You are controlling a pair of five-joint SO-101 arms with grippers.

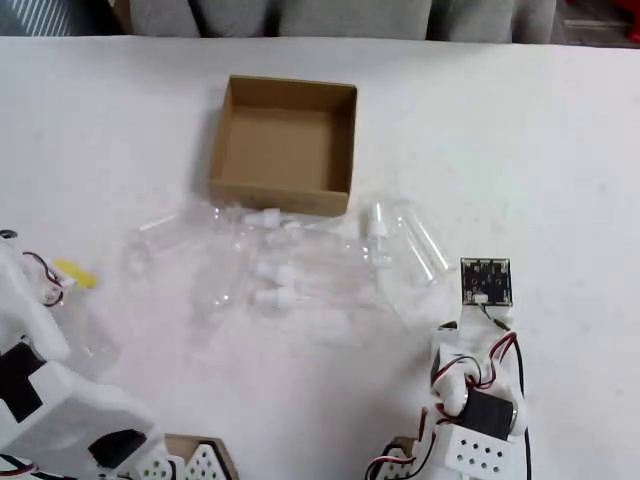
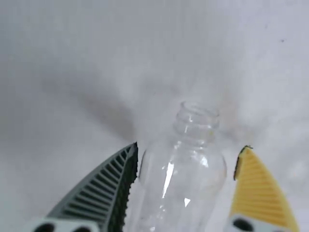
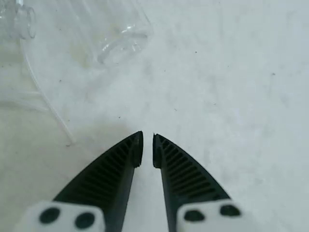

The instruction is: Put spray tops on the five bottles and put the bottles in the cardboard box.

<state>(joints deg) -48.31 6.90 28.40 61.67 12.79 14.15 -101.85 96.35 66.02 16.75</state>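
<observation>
The left gripper [image 2: 188, 157] is open wide. It has one grey finger [image 2: 104, 193] and one yellow finger [image 2: 258, 193]. A clear bottle [image 2: 186, 169] sits between them. The bottle has no top on, and its open neck points away from the gripper. The grey finger is right up against the bottle's side. There is a thin gap between the bottle and the yellow finger. This is at the near left of the white table [image 1: 560, 150], where the left arm [image 1: 40, 400] stands.

The right gripper [image 3: 147, 145] is almost closed. Just a thin slit shows between its two black fingers, and it has nothing in it. It hangs over bare table, and the closed end of a lying bottle [image 3: 120, 43] is a little way beyond it. The right arm [image 1: 475, 400] stands at the near right, with a small black square board [image 1: 486, 281] on it.

The cardboard box [image 1: 280, 195] sits in the middle of the table on the far side. It is open at the top and nothing is in it.

The other clear bottles lie on their sides between the box and the arms. One [image 1: 165, 235] is out to the left and one [image 1: 425, 245] is out to the right. The white spray tops lie loose among them. One [image 1: 265, 216] is just beside the box's near wall. Two [image 1: 277, 271] [image 1: 270, 297] are close together in the middle. One [image 1: 378, 222] is nearer the right.
</observation>
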